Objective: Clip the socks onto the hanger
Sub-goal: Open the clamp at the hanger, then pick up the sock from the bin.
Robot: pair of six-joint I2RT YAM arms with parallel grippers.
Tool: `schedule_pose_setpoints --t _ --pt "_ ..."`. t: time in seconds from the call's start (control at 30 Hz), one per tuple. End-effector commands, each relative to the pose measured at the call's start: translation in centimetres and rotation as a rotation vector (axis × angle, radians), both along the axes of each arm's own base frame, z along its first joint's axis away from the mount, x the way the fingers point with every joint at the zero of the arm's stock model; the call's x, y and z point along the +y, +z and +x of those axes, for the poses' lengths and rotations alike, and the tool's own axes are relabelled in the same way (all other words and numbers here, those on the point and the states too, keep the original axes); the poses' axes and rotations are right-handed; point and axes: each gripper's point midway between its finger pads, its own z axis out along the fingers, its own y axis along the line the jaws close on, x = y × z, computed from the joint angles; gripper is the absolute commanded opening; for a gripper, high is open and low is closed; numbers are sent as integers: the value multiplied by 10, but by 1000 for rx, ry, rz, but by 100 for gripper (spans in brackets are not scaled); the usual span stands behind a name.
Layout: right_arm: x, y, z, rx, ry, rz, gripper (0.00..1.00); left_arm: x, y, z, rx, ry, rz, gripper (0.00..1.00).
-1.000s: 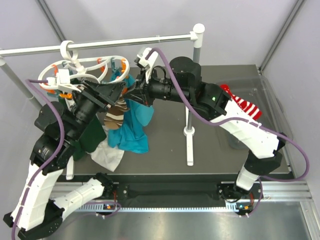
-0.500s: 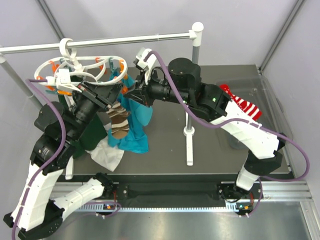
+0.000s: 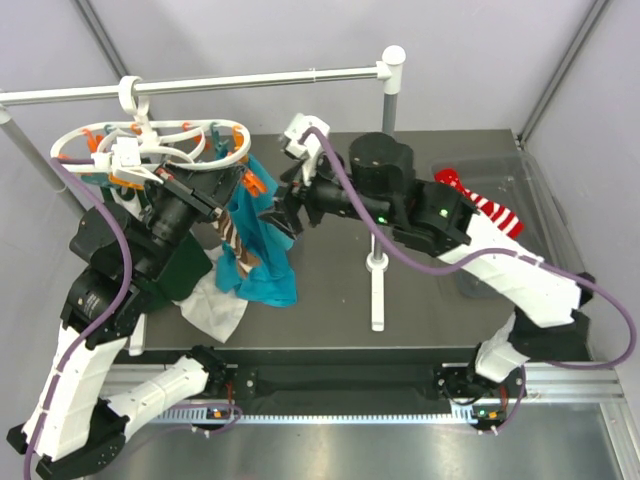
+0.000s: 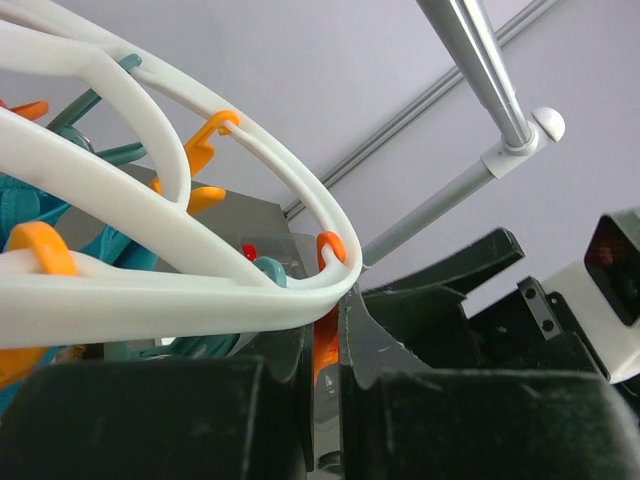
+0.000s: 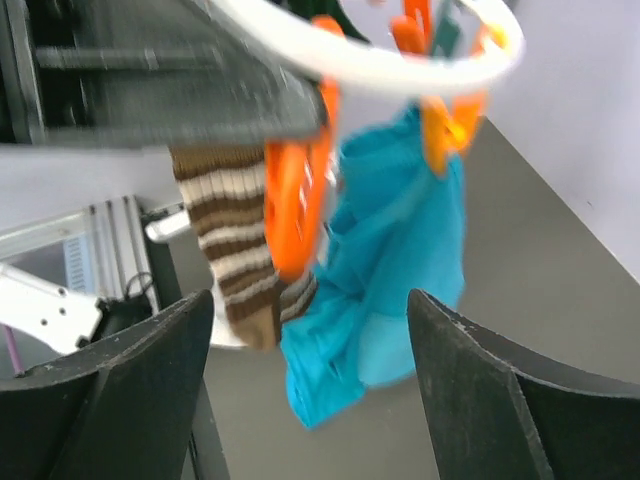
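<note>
Soft, light and limp, the brown striped sock (image 5: pixel 235 250) hangs from the hanger (image 4: pixel 150 300), apparently in the orange clothespin (image 4: pixel 326 352) that the left gripper (image 4: pixel 325 328) pinches, and looks best held near its cuff, while the right gripper (image 5: pixel 310 330) gapes wide beside it.

Pale lilac-grey walls (image 3: pixel 480 60) are enclosing a dark grey counter (image 3: pixel 320 285). A white rail (image 3: pixel 260 78) is spanning the back, meeting 2 upright posts (image 3: pixel 391 105). Soft, even light is falling, and an aluminium frame (image 3: pixel 570 385) is edging the near side.
</note>
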Motion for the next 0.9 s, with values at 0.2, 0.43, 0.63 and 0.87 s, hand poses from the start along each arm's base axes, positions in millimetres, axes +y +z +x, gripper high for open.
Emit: schedule_pose_setpoints --t 0.2,0.43,0.63,0.87 --pt "-164 -1 7 -102 -435 21 82 6 11 -7 -46 8 14 0" --pt "-322 -65 27 -49 -1108 57 92 13 7 -9 -64 31 33 0" --pt "-409 -103 27 -8 -1524 136 90 14 -1 -7 -56 42 51 0" --pt "-430 -200 97 329 -1488 -42 82 16 -2 -6 -57 54 59 0"
